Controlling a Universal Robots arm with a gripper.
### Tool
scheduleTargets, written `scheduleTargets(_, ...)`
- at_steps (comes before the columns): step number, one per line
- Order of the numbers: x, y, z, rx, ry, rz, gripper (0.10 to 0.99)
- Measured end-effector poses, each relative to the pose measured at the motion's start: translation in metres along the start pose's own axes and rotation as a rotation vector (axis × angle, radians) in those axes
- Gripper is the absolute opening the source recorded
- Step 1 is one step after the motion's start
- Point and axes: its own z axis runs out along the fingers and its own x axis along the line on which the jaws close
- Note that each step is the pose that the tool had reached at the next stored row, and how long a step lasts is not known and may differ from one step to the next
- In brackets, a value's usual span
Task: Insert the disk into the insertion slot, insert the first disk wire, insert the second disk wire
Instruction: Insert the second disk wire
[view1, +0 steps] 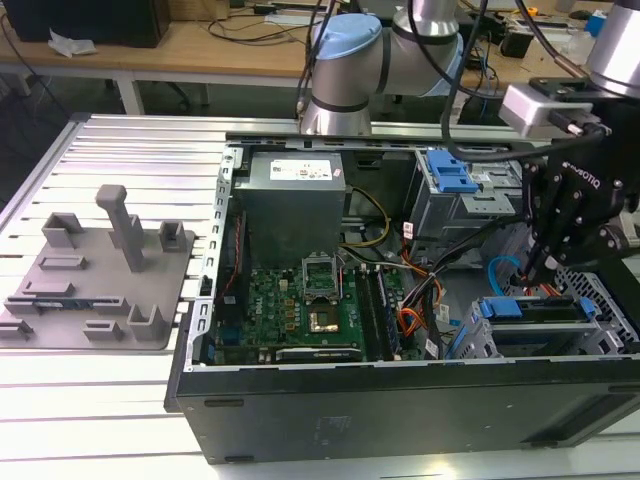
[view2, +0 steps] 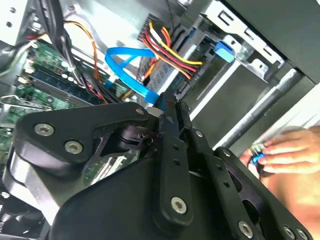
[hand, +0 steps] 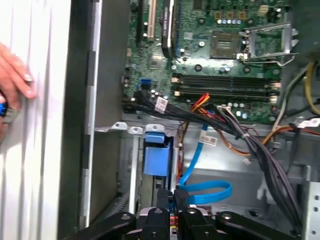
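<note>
Your black two-fingered gripper (view1: 548, 262) sits low inside the open black desktop computer case (view1: 400, 400), toward the exterior view's right, directly above the grey perforated sheet-metal drive cage (view1: 590, 300). The silver hard drive in its bright blue plastic carrier (view1: 525, 308) lies in that cage, just beside the fingertips, its blue edge facing the green motherboard (view1: 300, 300). In both wrist views your fingers (hand: 172, 200) stand nearly together, pinching the end of a flat blue data cable (hand: 210, 192) (the connector itself is hidden between the pads). That cable loops away across the case floor near a bundle of red, yellow and black power wires (view2: 167, 47). A person's hand (view2: 285, 152) rests on the ribbed aluminium table (view1: 100, 150) outside the case wall, fingers curled round a small blue object.
</note>
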Motion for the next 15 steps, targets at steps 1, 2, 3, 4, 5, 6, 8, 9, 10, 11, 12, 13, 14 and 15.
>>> scheduleTargets(1, 0.0011, 0.0000, 0.0001, 0.001, -0.0147, 0.000, 0.161)
scheduleTargets(2, 0.0023, 0.0001, 0.0003, 0.002, -0.0282, 0.000, 0.161)
scheduleTargets(3, 0.0034, 0.0002, 0.0004, 0.003, -0.0390, 0.001, 0.161)
scheduleTargets(4, 0.0047, 0.0002, 0.0006, 0.003, -0.0482, 0.001, 0.161)
scheduleTargets(5, 0.0057, 0.0003, 0.0007, 0.003, -0.0517, 0.002, 0.161)
scheduleTargets(6, 0.0058, 0.0003, 0.0008, 0.003, -0.0523, 0.002, 0.161)
scheduleTargets(8, 0.0059, 0.0004, 0.0007, 0.003, -0.0521, 0.002, 0.161)
scheduleTargets(9, 0.0060, 0.0004, 0.0007, 0.003, -0.0521, 0.002, 0.161)
scheduleTargets(10, 0.0061, 0.0004, 0.0008, 0.003, -0.0522, 0.002, 0.161)
scheduleTargets(11, 0.0061, 0.0004, 0.0007, 0.003, -0.0521, 0.002, 0.161)
scheduleTargets(12, 0.0071, 0.0004, 0.0008, 0.003, -0.0520, 0.002, 0.161)
scheduleTargets(13, 0.0088, 0.0006, 0.0011, 0.003, -0.0522, 0.005, 0.161)
scheduleTargets(14, 0.0101, 0.0007, 0.0014, 0.003, -0.0526, 0.008, 0.161)
scheduleTargets(15, 0.0117, 0.0008, 0.0018, 0.002, -0.0536, 0.011, 0.161)
